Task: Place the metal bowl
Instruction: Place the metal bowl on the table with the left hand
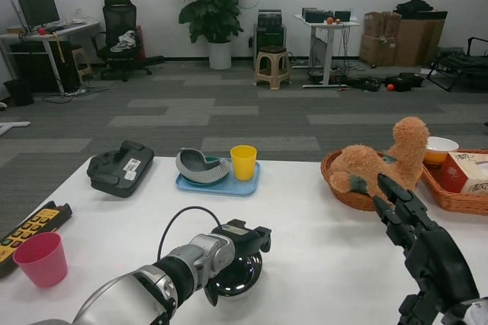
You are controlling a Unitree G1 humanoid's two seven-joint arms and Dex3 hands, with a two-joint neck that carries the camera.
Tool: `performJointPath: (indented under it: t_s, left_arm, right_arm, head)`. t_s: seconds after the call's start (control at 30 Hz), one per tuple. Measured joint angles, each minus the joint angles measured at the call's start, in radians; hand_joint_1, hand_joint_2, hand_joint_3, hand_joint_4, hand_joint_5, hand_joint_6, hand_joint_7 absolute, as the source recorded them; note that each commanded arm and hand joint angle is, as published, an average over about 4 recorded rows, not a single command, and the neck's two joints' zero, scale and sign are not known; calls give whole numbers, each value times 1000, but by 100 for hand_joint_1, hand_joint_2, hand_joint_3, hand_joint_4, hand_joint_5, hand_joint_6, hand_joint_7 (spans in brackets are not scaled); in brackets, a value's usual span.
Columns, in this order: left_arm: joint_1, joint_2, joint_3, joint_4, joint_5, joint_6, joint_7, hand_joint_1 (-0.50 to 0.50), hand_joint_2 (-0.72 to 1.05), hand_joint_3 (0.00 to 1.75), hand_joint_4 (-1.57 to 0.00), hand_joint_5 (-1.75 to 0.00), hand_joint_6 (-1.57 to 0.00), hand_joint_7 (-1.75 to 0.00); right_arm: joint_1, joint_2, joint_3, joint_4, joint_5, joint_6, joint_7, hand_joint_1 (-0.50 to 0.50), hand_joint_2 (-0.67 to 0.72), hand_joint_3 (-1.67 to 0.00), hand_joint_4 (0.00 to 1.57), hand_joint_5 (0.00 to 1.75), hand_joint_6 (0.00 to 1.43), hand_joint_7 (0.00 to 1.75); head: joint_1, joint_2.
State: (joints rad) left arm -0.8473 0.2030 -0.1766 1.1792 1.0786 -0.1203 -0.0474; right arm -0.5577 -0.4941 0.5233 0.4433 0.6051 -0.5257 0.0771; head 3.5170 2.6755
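Two black hands are showing over the white table (320, 226). Left hand (242, 239) is sitting at near centre, fingers wrapping the rim of the metal bowl (235, 278), grasping it; bowl is sitting low at the table surface, whether touching or just above, cannot tell. Right hand (415, 230) is hovering at right, fingers stretching out toward the far side, released, holding nothing, near the wicker basket (345, 192). Brown plush toy (381, 161) is lying in that basket. Second wicker basket (456, 201) at far right is holding a cardboard box (467, 171) and an orange-and-white bowl (441, 148). Blue tray (221, 185) at the far middle is carrying a grey dish (202, 166) and a yellow cup (243, 162), standing upright. Black device (120, 168) is lying left of the tray. Pink cup (41, 259) is standing at near left, just beside a yellow-buttoned remote (29, 230).
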Motion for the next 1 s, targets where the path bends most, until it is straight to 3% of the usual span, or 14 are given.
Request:
performJointPath:
  t_s: [0.1,0.2,0.33,0.47,0.53,0.63,0.8,1.0]
  left_arm:
    - [0,1,-19,-3,2,-1,0,-50,105,109,0,-41,0,-45]
    - [0,1,-25,-4,4,-1,-3,-50,89,83,0,-41,0,-24]
    - [0,3,-29,-2,10,7,-44,-48,43,46,0,-51,0,-7]
    - [0,5,-29,-1,11,25,-67,-48,-6,15,0,-51,0,-7]
    - [0,8,-28,-2,12,28,-74,-48,-28,9,0,-51,0,-7]
    - [0,11,-26,-5,13,28,-80,-48,-46,9,0,-51,0,-7]
    - [0,18,-20,-39,18,28,-90,-48,-55,0,0,-51,0,-7]
    - [3,42,7,-133,20,27,-100,-48,-46,2,0,-51,0,-7]
  right_arm:
    - [1,0,0,0,0,0,0,-25,66,0,0,0,0,14]
    - [1,0,0,0,1,0,0,-25,66,0,0,0,0,14]
    - [1,0,0,0,3,0,0,-25,66,0,0,0,0,14]
    - [1,0,0,0,5,0,0,-25,66,0,0,0,0,14]
    - [1,0,0,0,5,0,0,-25,66,0,0,0,0,14]
    - [1,0,0,0,5,0,0,-25,66,0,0,0,0,14]
    - [2,0,0,0,5,-3,0,-25,66,0,0,0,0,14]
    - [2,0,-1,0,5,-8,0,-25,66,0,0,0,0,14]
  head:
    - [-1,-1]
    - [-2,-4]
    - [-2,-6]
    - [3,-6]
    - [2,-3]
    - [2,2]
    - [5,10]
    - [8,27]
